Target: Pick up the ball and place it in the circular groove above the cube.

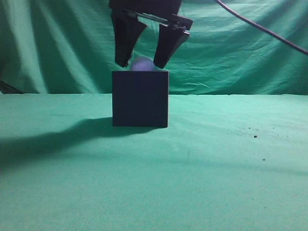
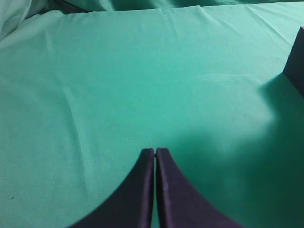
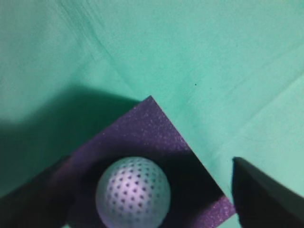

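Exterior view: the ball (image 1: 142, 64) sits on top of the cube (image 1: 140, 98), which stands on the green-draped worktop (image 1: 216, 168). The right gripper (image 1: 141, 64) hangs over it, jaws spread wide to either side of the ball. The left gripper (image 2: 155, 151) hovers low over bare cloth, jaws pressed together.

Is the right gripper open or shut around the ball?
Open. The right gripper has its fingers spread on both sides of the ball, which rests on the cube.
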{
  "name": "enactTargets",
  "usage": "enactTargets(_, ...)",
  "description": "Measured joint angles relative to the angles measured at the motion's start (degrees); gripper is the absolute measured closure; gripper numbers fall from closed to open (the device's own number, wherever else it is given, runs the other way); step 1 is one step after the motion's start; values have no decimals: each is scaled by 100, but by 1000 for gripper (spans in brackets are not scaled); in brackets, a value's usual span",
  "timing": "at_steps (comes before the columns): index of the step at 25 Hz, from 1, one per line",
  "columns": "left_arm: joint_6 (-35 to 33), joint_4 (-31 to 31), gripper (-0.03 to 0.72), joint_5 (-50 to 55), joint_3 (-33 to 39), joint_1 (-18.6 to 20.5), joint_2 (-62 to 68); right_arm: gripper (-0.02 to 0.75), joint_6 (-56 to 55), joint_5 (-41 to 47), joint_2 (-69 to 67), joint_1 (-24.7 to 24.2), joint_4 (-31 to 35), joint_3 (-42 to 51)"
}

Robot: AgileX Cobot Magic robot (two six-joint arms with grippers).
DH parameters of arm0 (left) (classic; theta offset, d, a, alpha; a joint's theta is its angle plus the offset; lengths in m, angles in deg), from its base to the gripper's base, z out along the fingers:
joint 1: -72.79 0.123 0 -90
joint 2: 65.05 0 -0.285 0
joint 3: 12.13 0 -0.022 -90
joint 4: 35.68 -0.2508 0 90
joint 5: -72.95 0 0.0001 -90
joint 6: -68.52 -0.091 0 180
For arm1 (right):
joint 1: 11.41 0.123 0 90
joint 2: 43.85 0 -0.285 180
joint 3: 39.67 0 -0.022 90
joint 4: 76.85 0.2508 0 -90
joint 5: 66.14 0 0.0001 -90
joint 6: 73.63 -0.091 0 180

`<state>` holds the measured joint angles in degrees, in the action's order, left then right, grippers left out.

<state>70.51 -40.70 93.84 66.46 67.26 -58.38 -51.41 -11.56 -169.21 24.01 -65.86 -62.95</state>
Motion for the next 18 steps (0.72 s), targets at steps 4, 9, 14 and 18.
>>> enactTargets(4,0,0,688,0,0,0,0,120,-150,663,-36,0,0,-616)
enactTargets(9,0,0,688,0,0,0,0,427,-713,1550,-36,0,-26,-1597)
enactTargets(14,0,0,688,0,0,0,0,738,-1184,1691,94,0,-193,-1825)
enactTargets(18,0,0,688,0,0,0,0,738,-1539,1714,494,0,-229,-1825)
